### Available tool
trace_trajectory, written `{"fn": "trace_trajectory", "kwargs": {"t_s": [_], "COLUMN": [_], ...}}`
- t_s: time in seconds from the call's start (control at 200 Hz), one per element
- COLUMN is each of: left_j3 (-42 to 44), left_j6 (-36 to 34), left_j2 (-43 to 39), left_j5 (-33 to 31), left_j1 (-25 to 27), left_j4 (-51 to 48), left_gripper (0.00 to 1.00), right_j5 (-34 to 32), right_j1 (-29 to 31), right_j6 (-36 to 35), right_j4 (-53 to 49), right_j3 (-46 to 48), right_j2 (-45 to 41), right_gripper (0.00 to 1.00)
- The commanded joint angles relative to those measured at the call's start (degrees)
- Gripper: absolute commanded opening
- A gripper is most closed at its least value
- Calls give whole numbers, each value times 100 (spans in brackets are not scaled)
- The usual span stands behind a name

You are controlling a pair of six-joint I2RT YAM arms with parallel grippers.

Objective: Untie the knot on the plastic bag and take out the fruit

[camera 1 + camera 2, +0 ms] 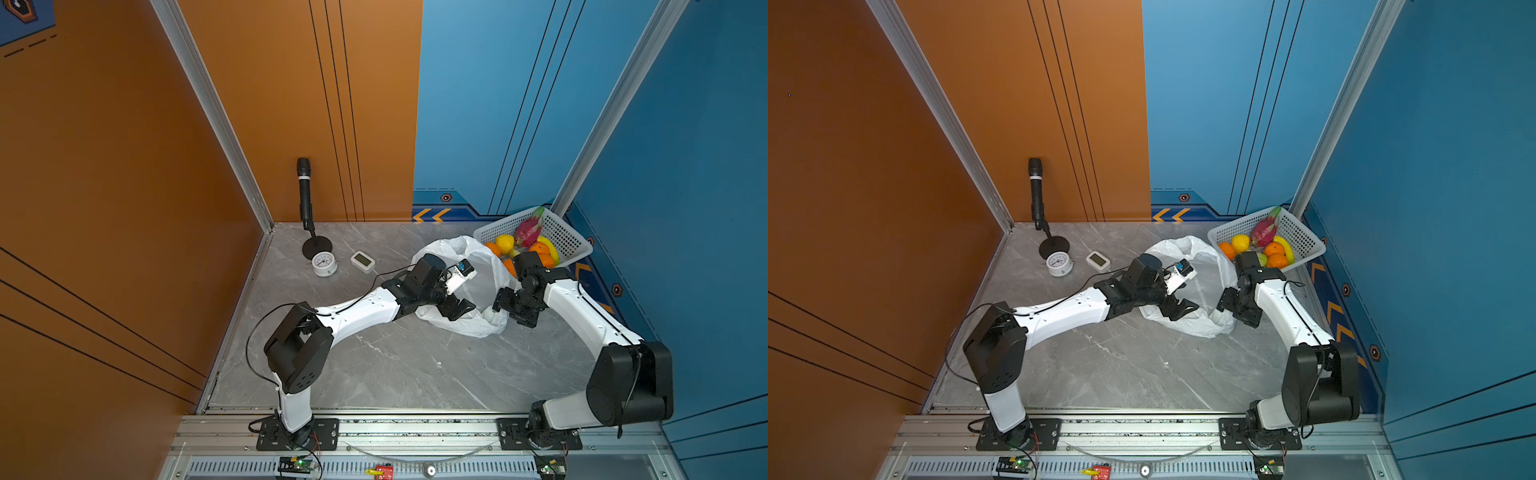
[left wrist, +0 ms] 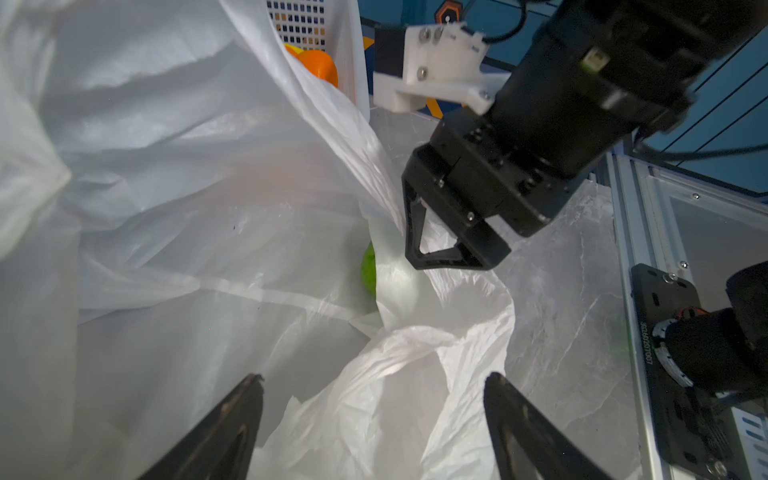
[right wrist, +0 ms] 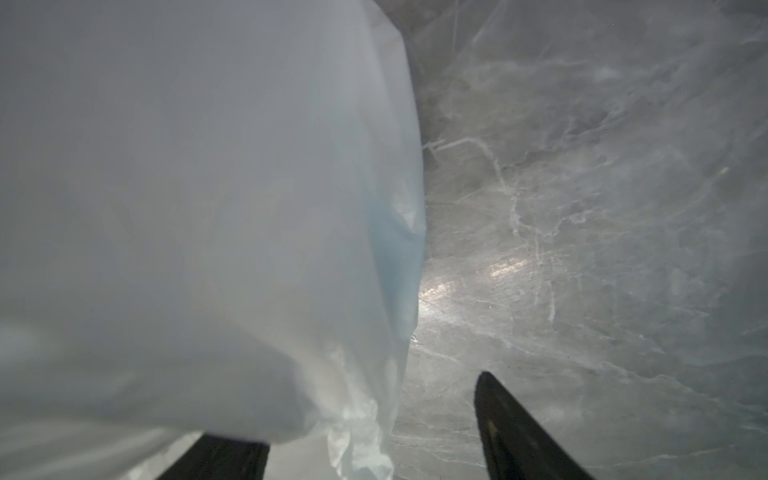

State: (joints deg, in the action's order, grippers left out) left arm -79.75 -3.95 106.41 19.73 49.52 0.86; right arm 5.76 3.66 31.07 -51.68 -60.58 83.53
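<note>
- My L arm is reaching fwd, low over the table (image 1: 395, 365) — left gripper (image 2: 374, 378) is hovering at the plastic bag (image 1: 436, 253), jaws spread wide, gripping nothing.
- R arm is folding inward; right gripper (image 1: 498, 305) is sitting at the bag's rim, jaws apart, film draping over one finger (image 3: 224, 457).
- Bag is lying btwn both grippers, just beside the basket (image 1: 565, 237) w/ oranges (image 1: 540, 248); a green fruit (image 2: 369, 270) is showing inside the bag.
</note>
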Motion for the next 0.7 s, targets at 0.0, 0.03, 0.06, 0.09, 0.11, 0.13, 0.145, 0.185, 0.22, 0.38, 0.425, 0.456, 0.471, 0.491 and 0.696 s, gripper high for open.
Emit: {"fn": "trace_trajectory", "kwargs": {"t_s": [0.0, 0.03, 0.06, 0.09, 0.11, 0.13, 0.145, 0.185, 0.22, 0.38, 0.425, 0.456, 0.471, 0.491, 0.696], "left_j3": [-411, -516, -617, -723, -780, -830, -866, -956, -1035, -1343, -1421, -1465, -1491, -1524, -1721], "left_j6": [178, 210, 233, 249, 261, 276, 286, 314, 317, 379, 407, 424, 437, 460, 636], "left_j2": [373, 489, 596, 681, 755, 813, 853, 959, 1038, 1352, 1449, 1497, 1521, 1551, 1776], "left_j5": [189, 188, 174, 143, 125, 88, 59, -66, -198, -566, -631, -687, -721, -773, -531], "left_j1": [165, 197, 236, 263, 283, 303, 316, 354, 379, 437, 445, 438, 440, 444, 381], "left_j4": [182, 185, 194, 187, 192, 190, 192, 186, 158, -21, -81, -114, -141, -177, -313], "left_gripper": [84, 84, 84, 84, 84, 84, 84, 84, 83, 81, 81, 80, 80, 79, 73], "right_j5": [74, 194, 317, 414, 465, 497, 508, 580, 644, 768, 808, 849, 874, 915, 1152], "right_j1": [-294, -364, -426, -468, -487, -502, -506, -520, -524, -524, -524, -524, -524, -520, -463], "right_j6": [-271, -281, -292, -309, -322, -343, -354, -386, -404, -435, -435, -435, -435, -439, -564], "right_j4": [213, 308, 394, 459, 494, 519, 532, 583, 621, 861, 973, 1029, 1054, 1077, 1117], "right_j3": [392, 488, 555, 611, 629, 644, 658, 687, 701, 911, 992, 1041, 1062, 1082, 1127], "right_j2": [153, 163, 180, 204, 226, 246, 266, 318, 373, 548, 585, 618, 636, 657, 714], "right_gripper": [63, 60, 56, 53, 52, 50, 48, 46, 45, 40, 39, 39, 39, 39, 37]}}
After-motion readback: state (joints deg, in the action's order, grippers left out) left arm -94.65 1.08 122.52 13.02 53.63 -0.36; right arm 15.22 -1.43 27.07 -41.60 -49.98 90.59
